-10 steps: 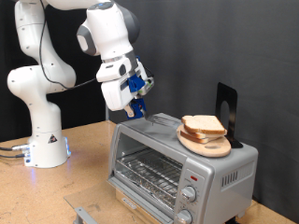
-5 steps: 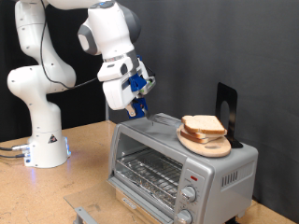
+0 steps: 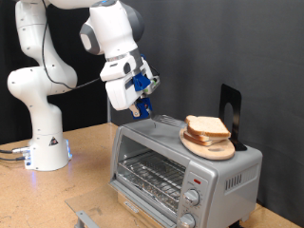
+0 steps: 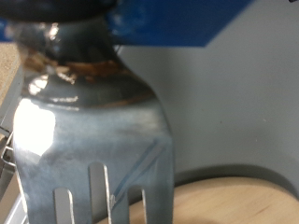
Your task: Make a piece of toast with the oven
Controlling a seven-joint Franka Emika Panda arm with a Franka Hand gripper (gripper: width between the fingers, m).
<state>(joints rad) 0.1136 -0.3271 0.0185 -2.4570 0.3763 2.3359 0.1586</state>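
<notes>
The gripper (image 3: pixel 142 103), closed on a metal spatula (image 4: pixel 93 140), hovers over the toaster oven (image 3: pixel 185 163), left of the stacked bread slices (image 3: pixel 207 129).

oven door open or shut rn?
Open. The oven door lies folded down in front, rack exposed. Bread sits on top of the oven, not inside.

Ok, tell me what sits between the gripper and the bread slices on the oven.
In the exterior view, the held spatula's blade reaches from the gripper toward the bread slices stacked on the round wooden board.
</notes>
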